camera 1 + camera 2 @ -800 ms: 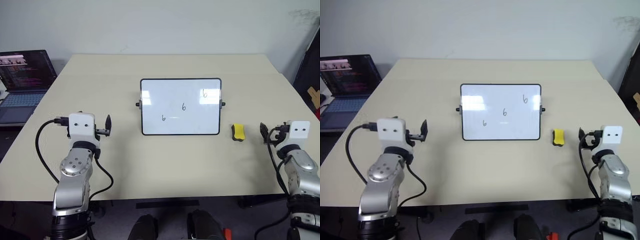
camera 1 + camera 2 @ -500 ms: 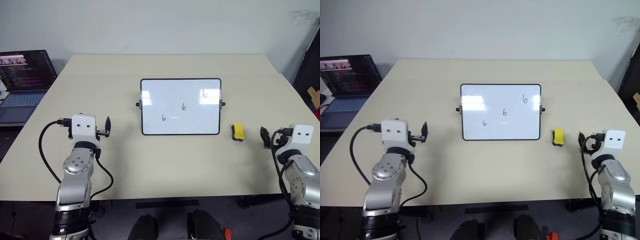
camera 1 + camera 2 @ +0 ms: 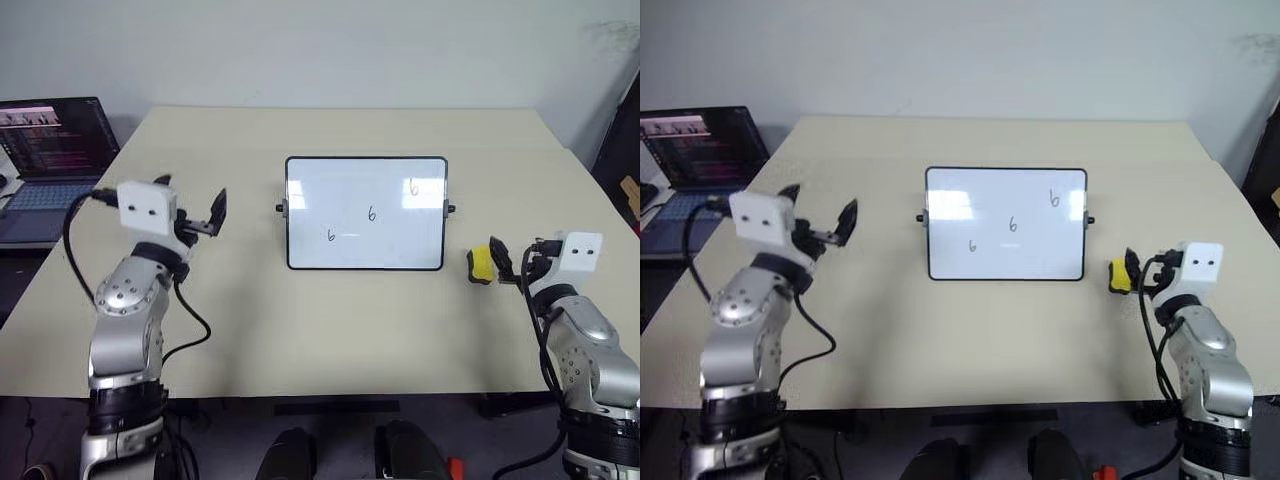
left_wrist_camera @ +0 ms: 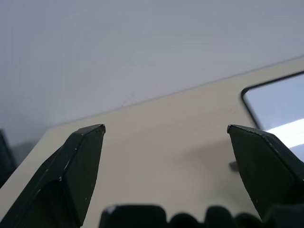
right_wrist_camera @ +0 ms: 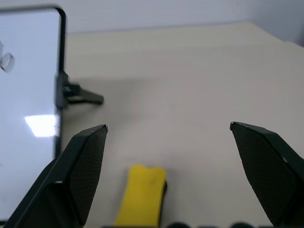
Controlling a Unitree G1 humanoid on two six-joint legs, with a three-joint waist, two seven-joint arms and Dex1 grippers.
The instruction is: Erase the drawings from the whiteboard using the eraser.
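The whiteboard (image 3: 340,195) stands tilted back at the middle of the table, and its corner shows in the left wrist view (image 4: 280,102). The drawings are three small black "6" marks (image 3: 371,214) spread across it. To its right, the yellow eraser (image 3: 481,264) lies flat on the table. My right gripper (image 3: 505,265) is just right of the eraser and open, and in the right wrist view (image 5: 168,126) the eraser (image 5: 142,194) lies low between the fingers, ungripped. Left of the board, my left gripper (image 3: 218,208) hangs above the table, open (image 4: 165,127) and empty.
An open laptop (image 3: 50,150) with a lit screen sits beyond the table's left edge. The beige table (image 3: 350,320) has bare surface in front of and behind the board. A dark object (image 3: 625,130) stands at the far right.
My left gripper has risen and now points slightly upward. My right gripper has moved left, up to the eraser. The board and eraser have stayed in place.
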